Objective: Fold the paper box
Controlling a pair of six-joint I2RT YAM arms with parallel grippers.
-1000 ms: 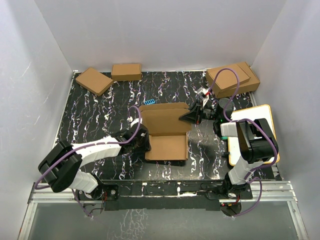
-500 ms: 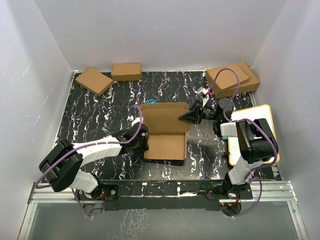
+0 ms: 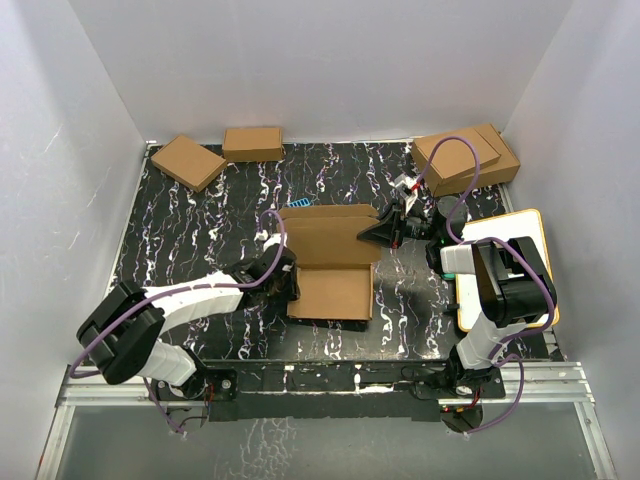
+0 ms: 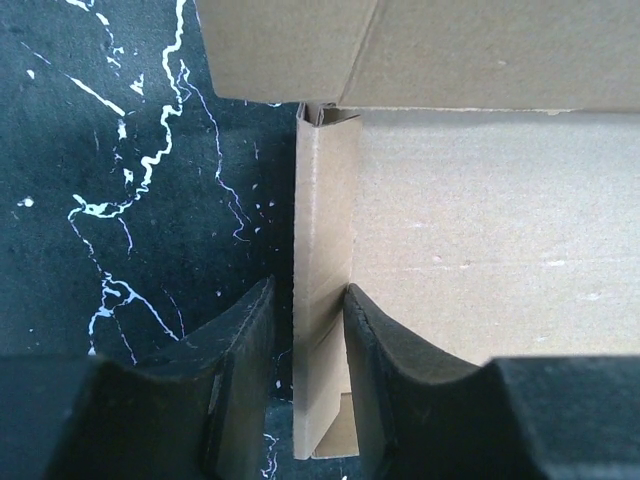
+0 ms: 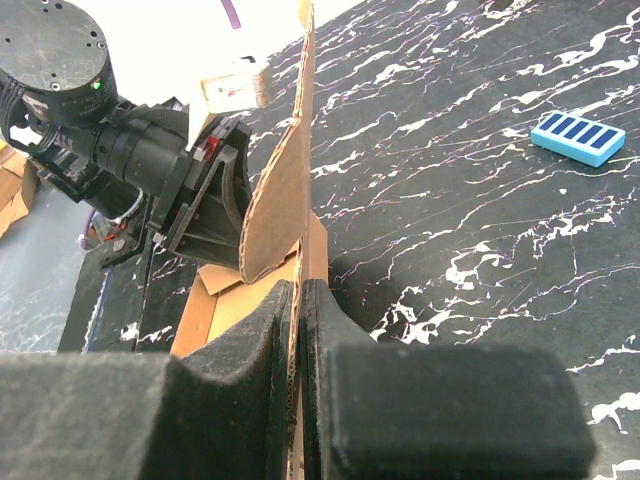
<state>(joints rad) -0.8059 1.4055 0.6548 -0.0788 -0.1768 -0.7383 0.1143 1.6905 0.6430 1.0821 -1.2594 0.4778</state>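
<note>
The paper box [image 3: 332, 268] sits half-folded in the middle of the table [image 3: 190, 215], between both arms.
The right gripper [image 5: 298, 292] is clamped on the right edge of its large lid, which stands upright. The left gripper [image 4: 308, 292] loosely straddles the raised left wall, with a gap outside.
</note>
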